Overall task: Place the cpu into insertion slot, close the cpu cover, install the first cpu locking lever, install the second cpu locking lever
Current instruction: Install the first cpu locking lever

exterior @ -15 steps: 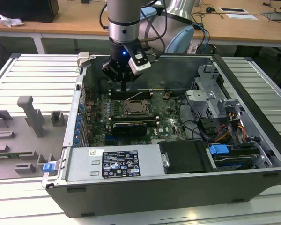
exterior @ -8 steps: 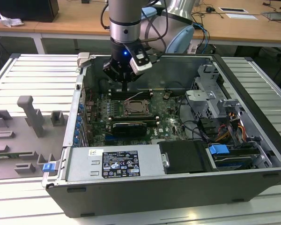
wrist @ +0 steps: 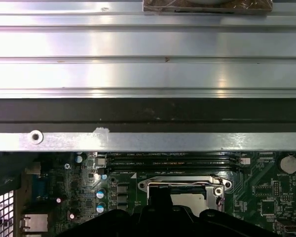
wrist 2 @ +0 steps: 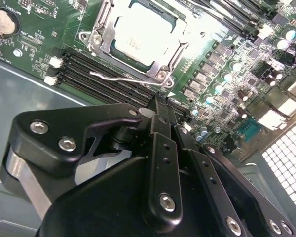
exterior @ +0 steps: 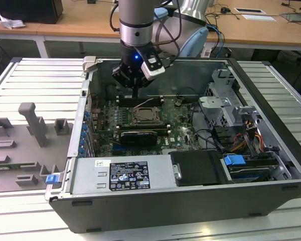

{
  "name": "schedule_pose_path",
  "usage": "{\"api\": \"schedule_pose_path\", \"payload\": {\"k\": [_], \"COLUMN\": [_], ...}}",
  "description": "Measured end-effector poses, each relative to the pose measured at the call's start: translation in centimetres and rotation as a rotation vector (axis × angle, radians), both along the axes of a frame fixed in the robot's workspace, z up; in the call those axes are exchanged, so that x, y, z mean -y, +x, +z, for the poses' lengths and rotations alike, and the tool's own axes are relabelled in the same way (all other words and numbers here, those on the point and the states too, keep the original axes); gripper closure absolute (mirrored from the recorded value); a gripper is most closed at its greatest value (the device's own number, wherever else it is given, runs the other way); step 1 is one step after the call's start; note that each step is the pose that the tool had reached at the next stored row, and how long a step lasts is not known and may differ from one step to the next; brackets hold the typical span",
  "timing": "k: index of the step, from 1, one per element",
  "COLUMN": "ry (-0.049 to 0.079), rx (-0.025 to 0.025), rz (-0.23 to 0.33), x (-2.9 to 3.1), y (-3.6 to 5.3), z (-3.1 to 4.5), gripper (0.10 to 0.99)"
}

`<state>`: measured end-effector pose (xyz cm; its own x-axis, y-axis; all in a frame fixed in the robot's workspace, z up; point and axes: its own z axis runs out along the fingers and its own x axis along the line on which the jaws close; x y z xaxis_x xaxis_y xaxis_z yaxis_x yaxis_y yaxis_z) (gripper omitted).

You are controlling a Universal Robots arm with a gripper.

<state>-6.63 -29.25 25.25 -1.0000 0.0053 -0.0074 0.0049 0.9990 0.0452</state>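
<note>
Gripper (exterior: 135,94) hangs from the arm inside the open computer case (exterior: 271,165), tips pointing down over the green motherboard (exterior: 178,123). From my seat its claw looks clenched, the two fingers pressed together with nothing between them, as the second wrist view shows at the tips (wrist 2: 160,105). It is poised above the long memory slots (wrist 2: 86,66), just beside the insertion slot (exterior: 144,115) and not touching it. I can see the cpu (wrist 2: 140,34) already seated in that slot, its pale metal top facing up and lying flat. The cpu cover (wrist 2: 104,24) is down around it, its silvery frame ringing the chip on all sides I can see. A thin wire locking lever (wrist 2: 123,78) stands raised from the slot's corner on the memory-slot side; it is not latched. In the first wrist view the slot's metal rim (wrist: 185,183) sits just past the dark gripper body (wrist: 160,197), with the case wall (wrist: 148,140) beyond. In the exterior view's left, grey fixture blocks (exterior: 32,123) stand on the slatted table (exterior: 35,80).
</note>
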Motion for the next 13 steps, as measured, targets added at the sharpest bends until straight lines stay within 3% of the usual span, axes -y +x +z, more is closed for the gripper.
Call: {"api": "schedule_pose_path", "payload": {"k": [5, 7, 12, 13], "ry": [0.004, 0.026, 0.043, 0.062], "rx": [0.0000, 0.0000, -0.0003, -0.0001], "rz": [0.000, -0.001, -0.004, -0.004], "x": [0.00, 0.06, 0.11, 0.10], "y": [0.05, 0.06, 0.37, 0.42], "z": [-0.04, -0.20, -0.83, -0.88], "gripper": [0.980, 0.980, 0.980, 0.980]}}
